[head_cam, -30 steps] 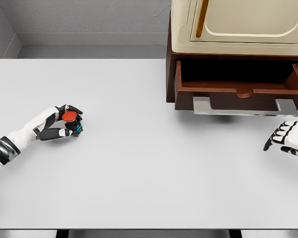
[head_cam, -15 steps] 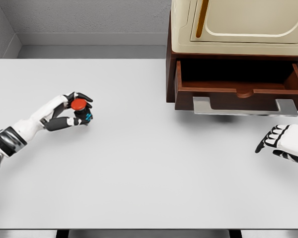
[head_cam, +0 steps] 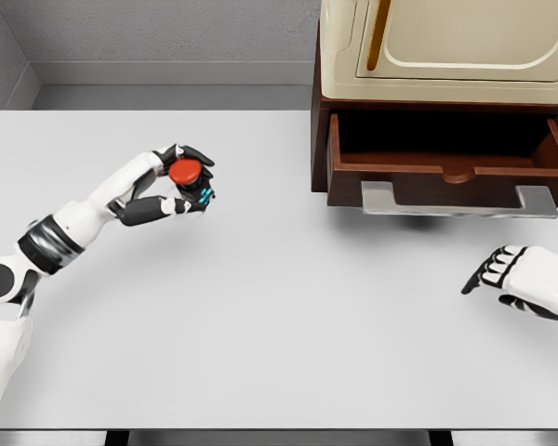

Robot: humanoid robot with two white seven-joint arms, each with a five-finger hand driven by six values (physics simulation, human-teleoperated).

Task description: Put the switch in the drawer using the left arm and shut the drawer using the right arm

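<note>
White table (head_cam: 279,353): one switch (head_cam: 188,177), one drawer (head_cam: 451,167).

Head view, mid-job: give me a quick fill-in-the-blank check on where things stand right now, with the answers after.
1. The switch with the red button is held in the ____ hand.
2. The drawer under the cream cabinet is ____.
3. The right hand holds ____.
4. The inside of the drawer looks ____.

Missing words: left; open; nothing; empty
</note>
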